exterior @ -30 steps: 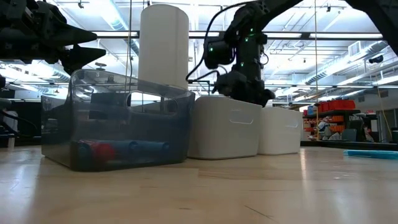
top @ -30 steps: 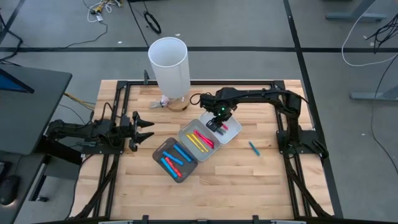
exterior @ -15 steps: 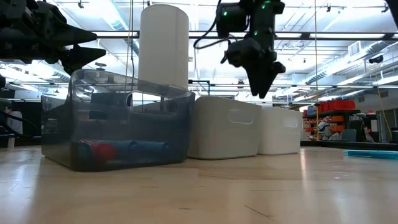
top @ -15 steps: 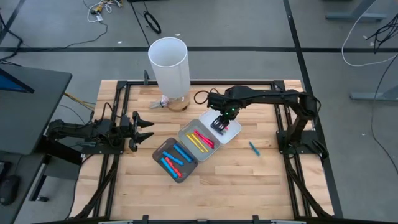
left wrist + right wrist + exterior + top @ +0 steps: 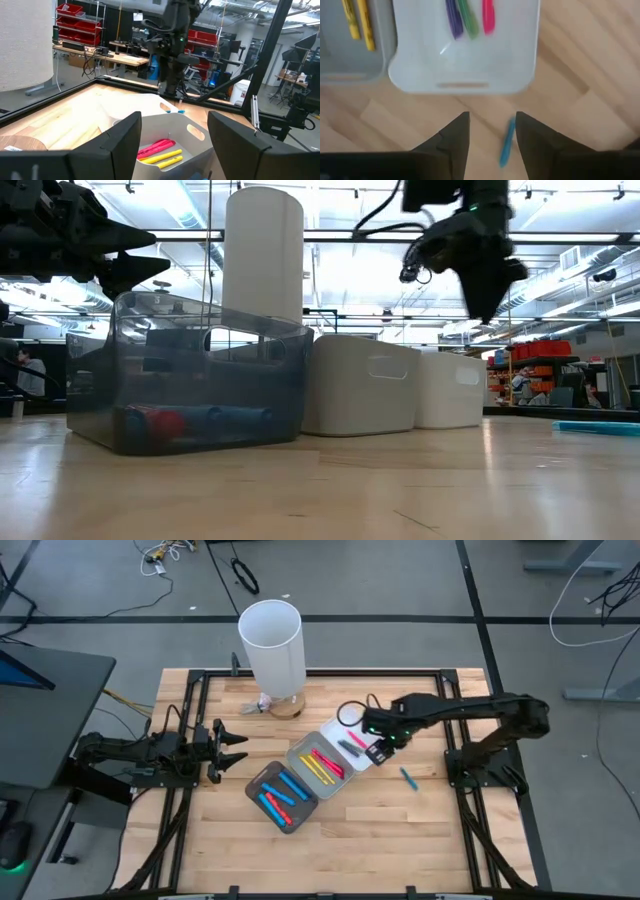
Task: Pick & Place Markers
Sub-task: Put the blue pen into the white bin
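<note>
Looking down from the high view, the right gripper [image 5: 384, 745] hangs just right of centre, past the edge of the white tray [image 5: 372, 752], fingers parted and empty. The lone blue marker [image 5: 408, 777] lies on bare wood a little lower right of it. The grey tray [image 5: 303, 752] with yellow and pink markers and the dark tray [image 5: 258, 784] with blue and red ones sit at centre. The left gripper [image 5: 232, 749] waits at middle left, jaws spread, holding nothing. The tall white cylinder [image 5: 271, 643] stands at upper centre.

In the low view the right gripper [image 5: 487, 285] is high at upper right, and the blue marker [image 5: 597, 427] is a thin strip at the far right edge.

The left wrist view shows the grey tray [image 5: 162, 125] at bottom centre with pink and yellow markers in it.

In the right wrist view the blue marker [image 5: 506, 142] lies at lower centre, between the fingers, with the white tray [image 5: 465, 70] above it holding purple, green and pink markers.

To do this well, I would come straight down over the marker's middle, turn the fingers across its length, and close only once low enough not to nudge it away.

No readable writing or brand shows anywhere.
</note>
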{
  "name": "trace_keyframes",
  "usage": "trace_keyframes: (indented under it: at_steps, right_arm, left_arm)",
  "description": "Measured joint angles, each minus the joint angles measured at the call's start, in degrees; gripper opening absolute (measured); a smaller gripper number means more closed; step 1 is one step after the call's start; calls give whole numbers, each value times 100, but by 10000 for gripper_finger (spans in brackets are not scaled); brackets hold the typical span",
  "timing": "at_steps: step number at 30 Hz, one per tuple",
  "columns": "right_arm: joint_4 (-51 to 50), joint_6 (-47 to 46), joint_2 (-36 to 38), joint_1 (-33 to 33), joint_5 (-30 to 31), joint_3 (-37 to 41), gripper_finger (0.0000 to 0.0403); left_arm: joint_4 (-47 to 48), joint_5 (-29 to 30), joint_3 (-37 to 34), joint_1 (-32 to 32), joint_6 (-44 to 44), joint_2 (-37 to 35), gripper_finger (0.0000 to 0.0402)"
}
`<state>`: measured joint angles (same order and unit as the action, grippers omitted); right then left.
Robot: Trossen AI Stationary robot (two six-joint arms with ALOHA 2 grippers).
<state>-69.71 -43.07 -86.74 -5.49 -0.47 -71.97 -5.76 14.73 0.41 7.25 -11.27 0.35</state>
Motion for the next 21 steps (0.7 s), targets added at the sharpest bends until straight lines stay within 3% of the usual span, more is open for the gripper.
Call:
trace_keyframes:
  at_steps: [8, 21]
  right_arm:
    - [-101, -772, 753, 509, -48, 677, 157]
    - [-396, -1491, 1252, 1135, -48, 1026, 157]
  left_arm:
    - [0, 1, -1, 0, 0, 0, 234]
    - [0, 0, 0, 0, -2, 1, 234]
